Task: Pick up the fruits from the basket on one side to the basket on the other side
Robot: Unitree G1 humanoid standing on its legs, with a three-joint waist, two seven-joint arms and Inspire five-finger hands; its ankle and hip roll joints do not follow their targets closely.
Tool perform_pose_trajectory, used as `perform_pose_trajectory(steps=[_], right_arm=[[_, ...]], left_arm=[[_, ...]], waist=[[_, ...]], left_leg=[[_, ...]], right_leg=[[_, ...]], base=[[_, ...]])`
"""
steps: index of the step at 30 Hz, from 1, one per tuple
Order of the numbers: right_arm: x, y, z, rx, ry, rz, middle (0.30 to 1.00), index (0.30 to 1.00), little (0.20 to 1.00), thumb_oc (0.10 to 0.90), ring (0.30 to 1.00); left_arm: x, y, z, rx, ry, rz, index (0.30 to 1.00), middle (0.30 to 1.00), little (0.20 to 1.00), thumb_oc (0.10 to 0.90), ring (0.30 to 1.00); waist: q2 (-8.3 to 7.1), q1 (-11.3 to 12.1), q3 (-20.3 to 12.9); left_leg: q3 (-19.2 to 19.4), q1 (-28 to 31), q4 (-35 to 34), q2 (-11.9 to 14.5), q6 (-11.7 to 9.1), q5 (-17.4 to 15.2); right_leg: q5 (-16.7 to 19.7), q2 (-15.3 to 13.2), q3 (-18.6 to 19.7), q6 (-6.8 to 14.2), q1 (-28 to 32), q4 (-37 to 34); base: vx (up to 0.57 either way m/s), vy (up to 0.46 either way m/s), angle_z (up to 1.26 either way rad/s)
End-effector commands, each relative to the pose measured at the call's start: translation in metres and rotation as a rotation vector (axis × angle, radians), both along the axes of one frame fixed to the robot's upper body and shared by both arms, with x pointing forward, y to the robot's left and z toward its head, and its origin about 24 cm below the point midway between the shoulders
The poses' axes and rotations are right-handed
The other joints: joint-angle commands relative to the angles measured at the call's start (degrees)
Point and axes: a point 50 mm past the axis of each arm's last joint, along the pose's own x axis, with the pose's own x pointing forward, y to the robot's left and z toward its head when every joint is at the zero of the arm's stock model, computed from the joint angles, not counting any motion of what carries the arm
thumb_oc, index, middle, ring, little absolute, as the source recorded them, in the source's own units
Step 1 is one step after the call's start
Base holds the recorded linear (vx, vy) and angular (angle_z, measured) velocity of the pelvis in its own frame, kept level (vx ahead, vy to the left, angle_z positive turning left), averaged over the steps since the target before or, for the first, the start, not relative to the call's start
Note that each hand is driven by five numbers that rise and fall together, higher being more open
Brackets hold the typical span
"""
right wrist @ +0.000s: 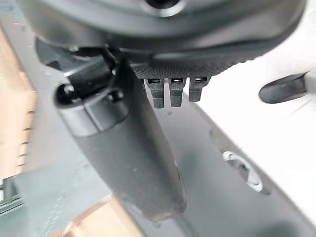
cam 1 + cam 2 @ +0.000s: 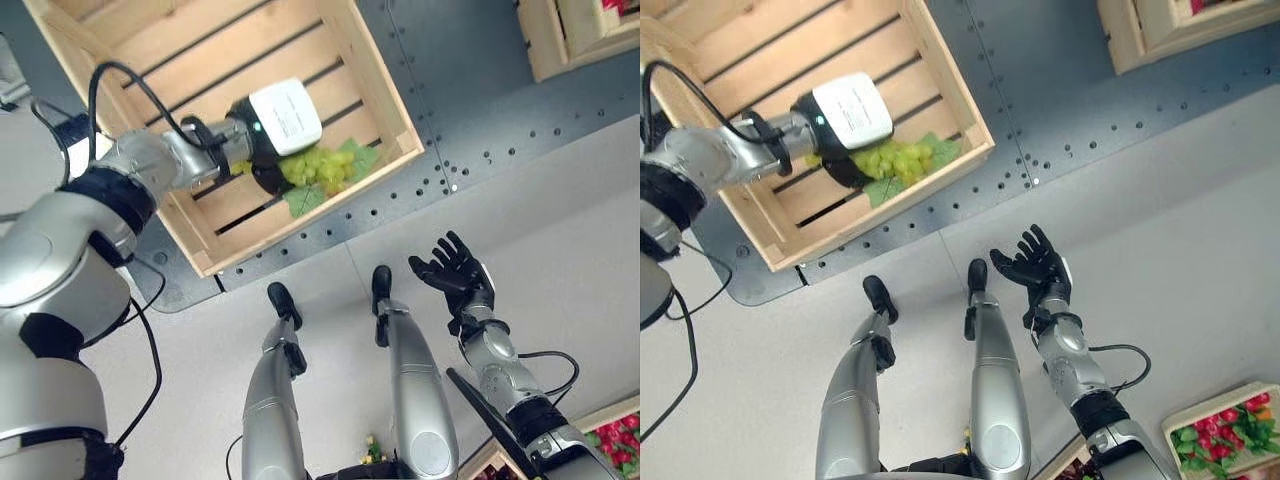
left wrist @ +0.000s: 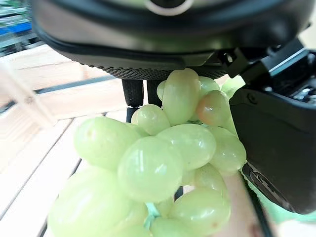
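Left hand: the left hand [image 2: 262, 150] reaches over the wooden crate [image 2: 120, 40] and is clenched around a bunch of green grapes [image 2: 318, 167]; its wrist view shows the thumb [image 3: 281, 143] pressed against one flank of the bunch and fingers [image 3: 134, 91] behind it.
Grapes: the bunch hangs out past the hand's fingertips, inside the crate, close to the crate's near corner; pale green leaves [image 2: 362, 158] spread out from under the fruit, beyond the fingers.
Contact with crate: whether the grapes rest on the slats or hang just above them is hard to tell, since the hand covers the top of the bunch.
Crate: light wood with slatted bottom, standing on a dark grey raised table [image 2: 480, 80] with rows of small holes; the slats away from the hand are bare.
Right hand: the right hand [image 2: 1035, 268] is held pointing downward, fingers spread and relaxed, grasping nothing, well apart from the crate and over the pale floor [image 2: 1200, 240].
Other baskets: a second wooden crate [image 2: 1150, 30] lies far beyond the right hand; another one holding red fruit and green leaves [image 2: 1230, 420] lies back by the right forearm.
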Motion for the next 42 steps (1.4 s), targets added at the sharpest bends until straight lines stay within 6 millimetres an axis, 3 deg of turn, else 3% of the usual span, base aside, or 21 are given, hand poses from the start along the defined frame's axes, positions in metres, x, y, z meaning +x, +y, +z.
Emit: perform_pose_trajectory(steps=[1, 5, 10, 14, 19, 22, 25, 29, 35, 42], right_arm=[[-0.008, -0.019, 0.011, -0.014, -0.09, -0.074, 0.9, 0.9, 0.9, 0.8, 0.9], [-0.015, -0.022, 0.004, -0.01, -0.068, -0.071, 0.9, 0.9, 0.9, 0.8, 0.9], [-0.023, -0.022, -0.006, -0.007, -0.043, -0.064, 0.9, 0.9, 0.9, 0.8, 0.9], [-0.037, -0.017, -0.021, -0.022, 0.007, -0.043, 0.9, 0.9, 0.9, 0.8, 0.9], [-0.045, -0.005, -0.026, -0.071, 0.011, 0.031, 0.9, 0.9, 0.9, 0.8, 0.9], [-0.051, 0.009, -0.028, -0.094, -0.002, 0.157, 0.9, 0.9, 0.9, 0.8, 0.9], [-0.049, 0.023, -0.028, -0.078, -0.007, 0.243, 0.9, 0.9, 0.9, 0.8, 0.9], [-0.036, 0.045, -0.018, -0.043, -0.049, 0.337, 0.9, 0.9, 0.9, 0.8, 0.9], [-0.016, 0.076, 0.004, 0.051, -0.117, 0.47, 0.9, 0.9, 0.9, 0.8, 0.9], [0.002, 0.092, 0.035, 0.018, -0.174, 0.572, 0.9, 0.9, 0.9, 0.8, 0.9]], left_arm=[[-0.012, 0.005, 0.069, -0.354, -0.26, -0.09, 0.3, 0.3, 0.3, 0.4, 0.3], [-0.015, 0.022, 0.063, -0.501, -0.278, -0.055, 0.3, 0.3, 0.3, 0.4, 0.3], [-0.019, 0.048, 0.045, -0.827, -0.279, 0.021, 0.3, 0.3, 0.3, 0.4, 0.3], [-0.023, 0.069, -0.001, -1.182, -0.143, 0.123, 0.3, 0.3, 0.3, 0.4, 0.3], [-0.03, 0.072, -0.036, -1.588, 0.027, 0.112, 0.3, 0.3, 0.3, 0.4, 0.3], [-0.035, 0.064, -0.061, -1.838, 0.207, 0.061, 0.3, 0.3, 0.3, 0.4, 0.3], [-0.036, 0.049, -0.077, -1.997, 0.378, 0.01, 0.3, 0.3, 0.3, 0.4, 0.3], [-0.037, 0.03, -0.09, -2.128, 0.547, -0.073, 0.3, 0.3, 0.3, 0.4, 0.3], [-0.037, 0.003, -0.091, -2.214, 0.769, -0.218, 0.3, 0.3, 0.3, 0.4, 0.3], [-0.036, -0.024, -0.084, -2.209, 0.956, -0.316, 0.3, 0.3, 0.3, 0.4, 0.3]], waist=[[-0.43, 0.54, -0.22], [-0.39, 1.01, -0.22], [-0.19, 1.68, -0.4], [0.77, 2.08, -4.79], [1.61, 2.44, -9.53], [2.01, 2.86, -13.87], [2.34, 3.89, -18.12], [2.57, 5.44, -21.25], [2.53, 7.7, -23.91], [2.02, 9.14, -25.52]], left_leg=[[1.96, 4.5, 4.86, 0.5, -1.54, -10.65], [1.86, 10.41, 4.54, 0.46, -1.72, -11.49], [1.9, 17.55, 3.64, 0.41, -1.89, -12.05], [1.65, 23.16, 0.28, 0.06, -2.12, -11.89], [1.35, 28.97, -4.22, -0.34, -2.21, -11.49], [1.22, 33.52, -8.3, -0.48, -2.25, -10.66], [1.04, 37.26, -11.53, -0.51, -2.46, -10.09], [0.53, 41.39, -15.17, -0.39, -2.7, -9.59], [-0.57, 43.74, -19.06, 0.43, -3.66, -8.03], [-2.38, 42.67, -19.06, 1.28, -4.45, -7.25]], right_leg=[[-0.23, 0.37, -0.05, 0.97, 6.66, -4.83], [-1.06, -0.45, -0.57, 0.88, 13.03, -5.57], [-1.78, -1.32, -1.37, 0.7, 20.69, -6.98], [-1.8, -1.55, -2.29, 0.54, 27.0, -11.14], [-1.74, -1.33, -3.34, 0.6, 33.16, -15.59], [-1.16, -0.99, -4.13, 1.06, 37.64, -19.17], [0.04, -0.62, -5.21, 1.5, 41.71, -23.1], [0.95, -0.15, -6.71, 1.84, 46.1, -26.86], [2.79, 0.81, -9.82, 1.94, 50.02, -31.69], [2.2, 1.77, -11.14, 1.22, 50.83, -31.7]], base=[[-0.03, 0.013, -0.04], [0.0, 0.003, -0.01], [0.02, 0.026, -0.05], [0.08, 0.022, -0.05], [0.09, 0.002, 0.02], [0.12, -0.037, 0.03], [0.13, -0.067, 0.07], [0.08, -0.071, 0.16], [0.0, -0.065, 0.06], [-0.03, -0.051, 0.06]])
